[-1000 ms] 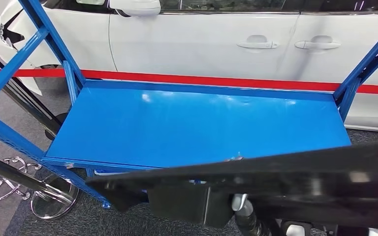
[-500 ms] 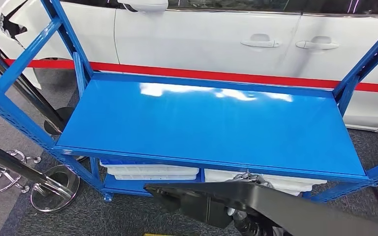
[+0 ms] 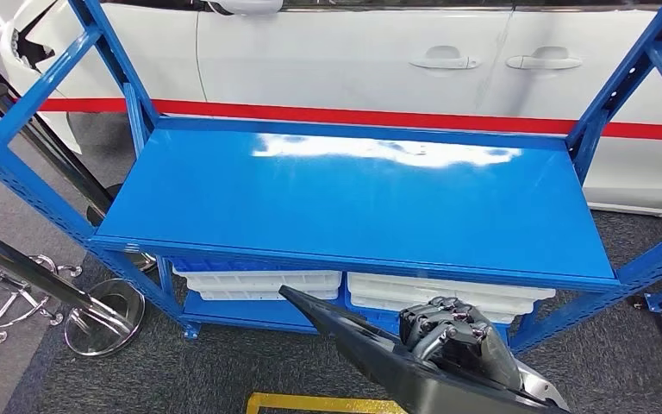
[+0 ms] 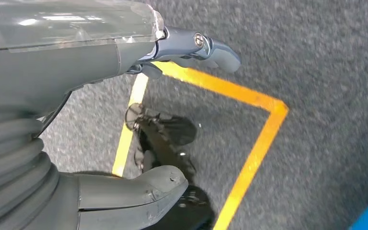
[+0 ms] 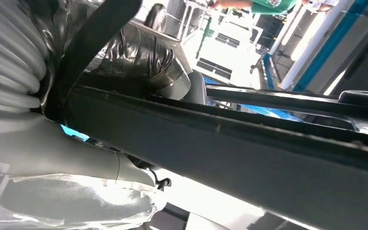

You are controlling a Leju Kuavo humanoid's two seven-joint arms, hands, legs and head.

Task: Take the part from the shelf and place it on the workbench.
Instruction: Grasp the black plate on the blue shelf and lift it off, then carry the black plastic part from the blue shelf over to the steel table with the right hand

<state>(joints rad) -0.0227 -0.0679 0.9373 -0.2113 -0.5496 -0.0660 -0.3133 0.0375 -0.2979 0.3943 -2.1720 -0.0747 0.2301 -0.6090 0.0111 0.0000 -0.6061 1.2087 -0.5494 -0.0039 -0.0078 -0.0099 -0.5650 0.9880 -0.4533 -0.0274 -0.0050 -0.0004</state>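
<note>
The part (image 3: 358, 345) is a long black plastic trim piece. It slants across the bottom middle of the head view, in front of and below the blue shelf (image 3: 353, 203), whose top board is bare. My right hand (image 3: 452, 338) grips it, dark fingers curled over its upper edge. In the right wrist view the part (image 5: 249, 143) runs as a thick black bar close to the camera, with my right hand (image 5: 57, 143) wrapped around it. My left hand (image 4: 67, 81) hangs over grey carpet, fingers (image 4: 206, 48) and thumb (image 4: 139, 191) apart, holding nothing.
White bins (image 3: 263, 283) lie on the shelf's lower level. A white car (image 3: 353, 60) with a red barrier belt in front of it stands right behind the shelf. A chrome stanchion base (image 3: 103, 317) and black poles are at the left. Yellow tape (image 3: 310, 402) marks the carpet.
The whole view has shifted only a little, and the shelf sits about as far off as before. The part has dropped from spanning the picture to its bottom middle, and my right hand now shows on it.
</note>
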